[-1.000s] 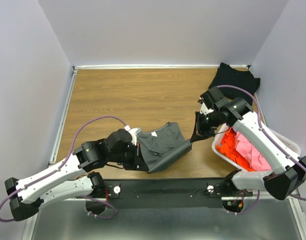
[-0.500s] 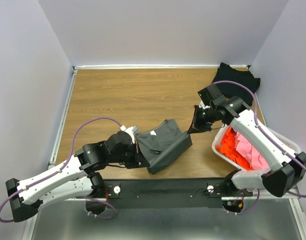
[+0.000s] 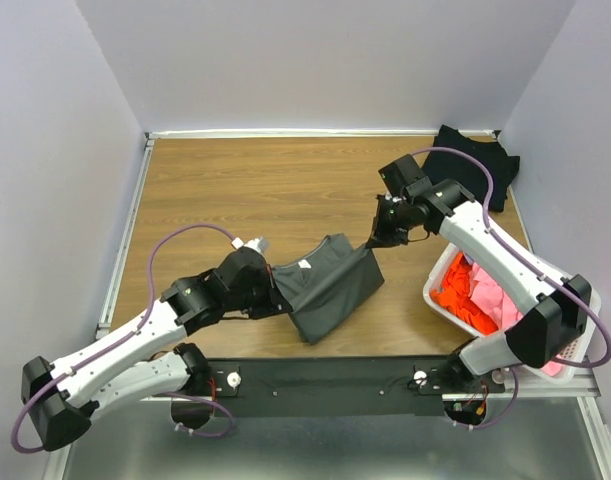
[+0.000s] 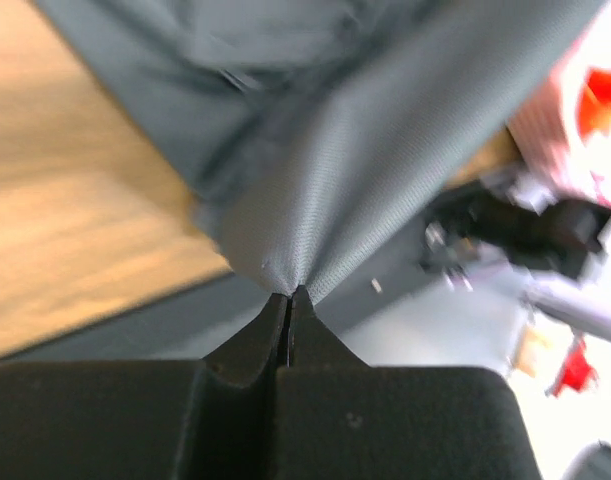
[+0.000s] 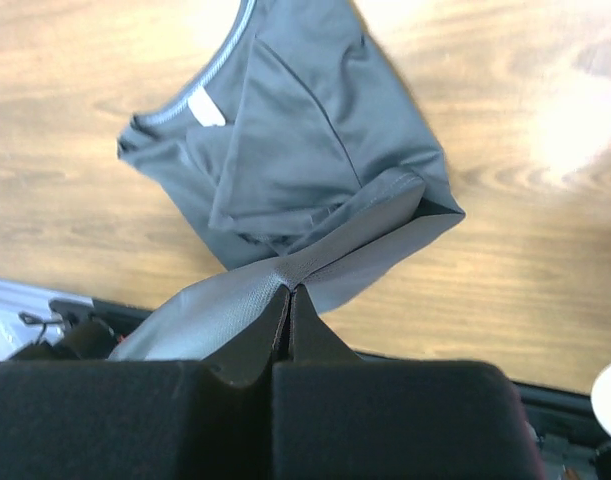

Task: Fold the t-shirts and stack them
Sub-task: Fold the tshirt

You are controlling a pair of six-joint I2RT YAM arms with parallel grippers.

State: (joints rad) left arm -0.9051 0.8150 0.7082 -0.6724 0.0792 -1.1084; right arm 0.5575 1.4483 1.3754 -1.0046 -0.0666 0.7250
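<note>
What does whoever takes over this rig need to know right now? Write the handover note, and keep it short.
Left gripper: fingers shut on a pinch of the dark grey shirt, at its left end.
Right gripper: fingers shut on an edge of the same shirt, at its right end.
Grey shirt: stretched between the grippers, partly lifted off the table, not folded yet.
Black shirt: far right corner of the table.
Orange shirt and pink shirt: in the white basket on the right.
Left to do: fold the grey shirt, stack it, then do the basket's shirts.
</note>
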